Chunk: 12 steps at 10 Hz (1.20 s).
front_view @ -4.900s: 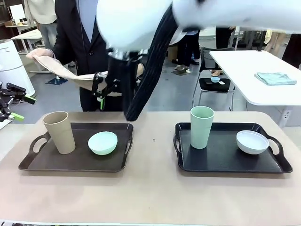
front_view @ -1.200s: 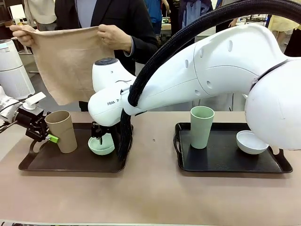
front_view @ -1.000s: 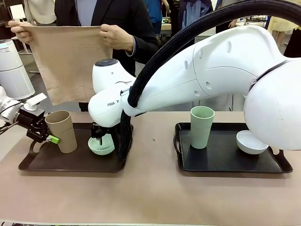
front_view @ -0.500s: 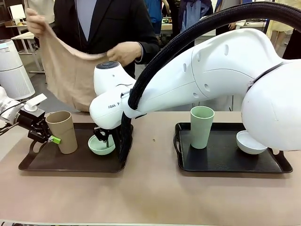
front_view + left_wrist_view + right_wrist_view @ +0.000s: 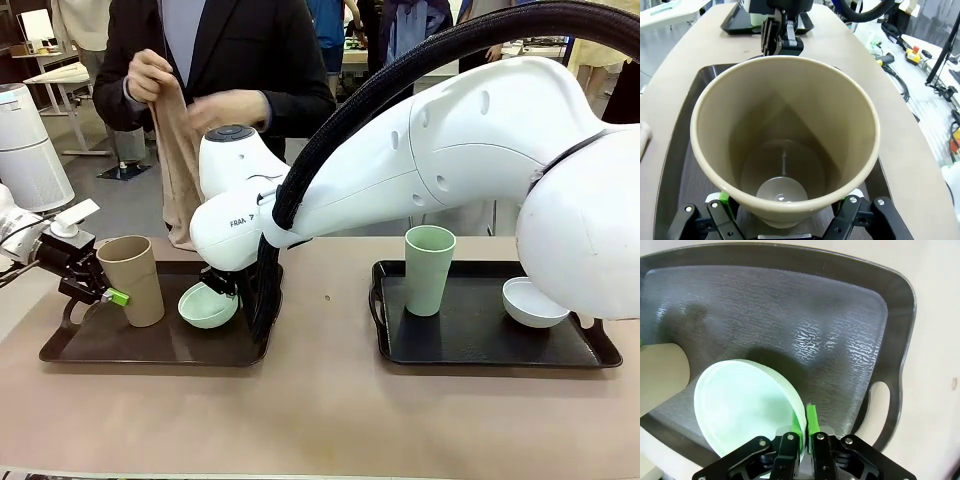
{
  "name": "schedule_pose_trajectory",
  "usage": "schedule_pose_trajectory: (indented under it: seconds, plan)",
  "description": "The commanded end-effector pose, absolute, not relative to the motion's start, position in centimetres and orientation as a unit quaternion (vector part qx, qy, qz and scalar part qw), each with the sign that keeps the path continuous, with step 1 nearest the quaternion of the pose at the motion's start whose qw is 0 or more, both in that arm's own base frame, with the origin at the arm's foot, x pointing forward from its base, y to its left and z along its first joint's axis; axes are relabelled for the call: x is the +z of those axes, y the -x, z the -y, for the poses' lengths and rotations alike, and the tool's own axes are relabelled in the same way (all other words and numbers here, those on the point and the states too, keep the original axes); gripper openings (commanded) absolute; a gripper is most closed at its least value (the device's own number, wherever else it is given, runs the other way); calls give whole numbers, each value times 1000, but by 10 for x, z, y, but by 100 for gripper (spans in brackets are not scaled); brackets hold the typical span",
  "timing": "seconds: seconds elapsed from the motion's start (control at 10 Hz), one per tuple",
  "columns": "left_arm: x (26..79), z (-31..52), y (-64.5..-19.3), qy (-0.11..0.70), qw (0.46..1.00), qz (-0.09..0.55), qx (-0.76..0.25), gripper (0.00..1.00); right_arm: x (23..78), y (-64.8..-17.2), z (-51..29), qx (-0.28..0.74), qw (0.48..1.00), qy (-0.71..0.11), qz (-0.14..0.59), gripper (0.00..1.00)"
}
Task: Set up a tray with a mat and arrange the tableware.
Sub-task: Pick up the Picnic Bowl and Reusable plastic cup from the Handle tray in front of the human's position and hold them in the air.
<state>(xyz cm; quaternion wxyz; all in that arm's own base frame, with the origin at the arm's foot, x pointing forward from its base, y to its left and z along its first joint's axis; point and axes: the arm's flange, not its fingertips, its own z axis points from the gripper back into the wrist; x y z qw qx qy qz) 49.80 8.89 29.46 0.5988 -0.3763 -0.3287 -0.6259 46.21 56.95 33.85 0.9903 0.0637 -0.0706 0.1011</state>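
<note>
— While the mint bowl hangs tilted over the brown tray, what grips it?
— Your right hand, reaching across the middle, pinches its rim; the bowl lies just left of the fingers in the wrist view.
— And the tan cup?
— Upright on that tray beside the bowl, axis vertical. Your left hand straddles its middle, fingers spread; whether they press, I cannot tell.
— Next?
— Likely you lift both clear: the person holds the mat beyond the bench.
</note>
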Motion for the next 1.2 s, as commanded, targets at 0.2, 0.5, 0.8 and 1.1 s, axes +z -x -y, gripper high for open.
schedule_pose_trajectory:
  seconds: [0.2,0.5,0.8,1.1]
  plan:
    - [319,-96,-485,365,591,339,-634,0,342,-452,-559,91,992,-60,63,0]
    - [390,-100,-453,346,571,363,-650,0,396,-428,-549,96,990,-66,83,0]
    - [454,-96,-437,320,554,381,-667,0,496,-393,-529,88,982,-67,155,0]
    - [516,-91,-416,293,555,397,-670,0,556,-359,-518,83,975,-63,198,0]
